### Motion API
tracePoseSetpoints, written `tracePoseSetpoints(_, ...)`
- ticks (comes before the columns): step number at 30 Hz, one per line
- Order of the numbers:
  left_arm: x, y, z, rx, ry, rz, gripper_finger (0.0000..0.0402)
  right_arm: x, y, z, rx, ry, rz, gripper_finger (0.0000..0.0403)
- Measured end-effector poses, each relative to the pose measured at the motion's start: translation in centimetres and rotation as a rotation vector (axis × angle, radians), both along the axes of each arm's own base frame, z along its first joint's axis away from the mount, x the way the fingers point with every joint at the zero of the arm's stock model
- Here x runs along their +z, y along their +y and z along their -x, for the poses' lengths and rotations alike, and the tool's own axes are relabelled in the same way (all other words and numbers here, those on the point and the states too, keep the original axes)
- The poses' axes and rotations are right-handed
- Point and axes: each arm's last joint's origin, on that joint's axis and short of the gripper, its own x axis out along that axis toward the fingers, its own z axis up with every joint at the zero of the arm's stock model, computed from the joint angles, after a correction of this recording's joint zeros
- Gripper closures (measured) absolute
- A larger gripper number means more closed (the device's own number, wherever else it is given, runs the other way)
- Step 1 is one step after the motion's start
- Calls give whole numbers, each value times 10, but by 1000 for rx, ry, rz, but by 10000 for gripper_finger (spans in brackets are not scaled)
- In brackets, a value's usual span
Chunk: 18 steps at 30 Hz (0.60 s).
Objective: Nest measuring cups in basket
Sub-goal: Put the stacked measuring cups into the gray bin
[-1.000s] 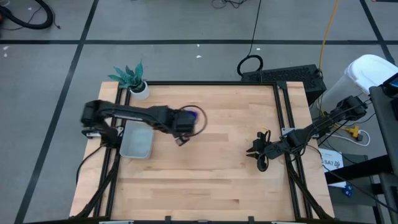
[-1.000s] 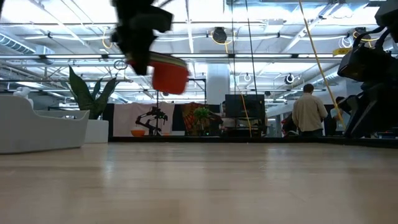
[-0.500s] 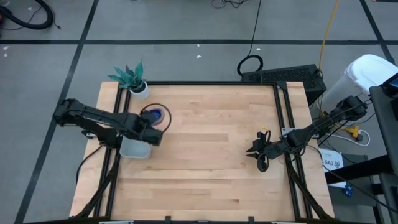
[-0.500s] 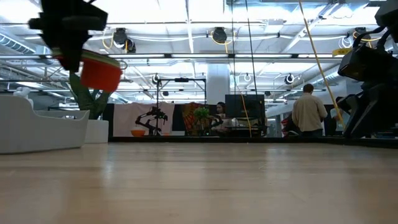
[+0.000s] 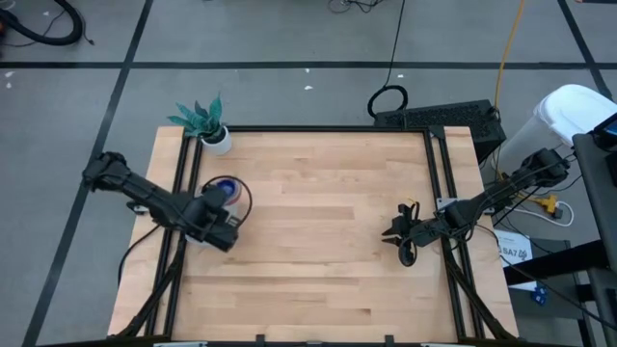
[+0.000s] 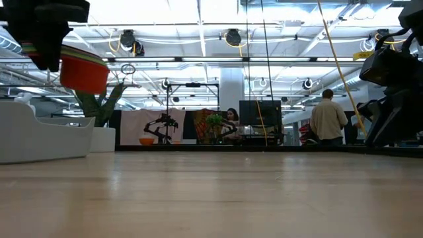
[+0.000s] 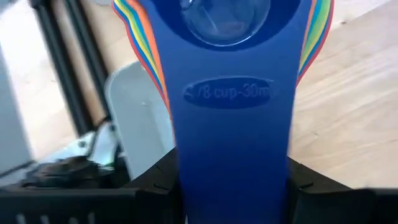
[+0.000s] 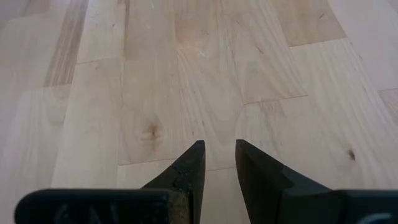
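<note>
My left gripper (image 5: pixel 219 208) is shut on a nested stack of measuring cups (image 5: pixel 227 190), dark blue on top and red outermost (image 6: pixel 82 71). It holds them in the air at the table's left side. The pale basket (image 7: pixel 134 118) lies on the table below; my arm covers most of it in the high view. The low view shows the basket's wall (image 6: pixel 39 135) at the left. My right gripper (image 5: pixel 400 236) waits near the table's right edge. Its fingers (image 8: pixel 189 165) stand a narrow gap apart over bare wood, with nothing between them. My left gripper pinches the stacked flat handles between its two fingers, one on each long edge of the dark blue top handle (image 7: pixel 230 155). The fingers slant steeply down from above. The stack is lifted clear with its bowls ahead of the fingertips, over the basket's edge.
A small white pot with a green plant (image 5: pixel 214 135) stands at the table's far left corner, just beyond the basket. Black frame rails (image 5: pixel 183 169) run along the left and right edges. The wooden tabletop (image 5: pixel 328 222) between the two arms is bare.
My left gripper has carried the stack of cups from near the table's middle toward the left edge, to above the basket, rolling its wrist on the way. The cups have stayed lifted and nested.
</note>
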Motion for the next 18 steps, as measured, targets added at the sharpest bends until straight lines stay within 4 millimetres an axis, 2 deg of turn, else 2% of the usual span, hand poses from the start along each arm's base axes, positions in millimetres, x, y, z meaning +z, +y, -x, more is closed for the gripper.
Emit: tracePoseSetpoints(18,-40,-14,39,119,-62,50,260,0,0,0,3,1,-2,319)
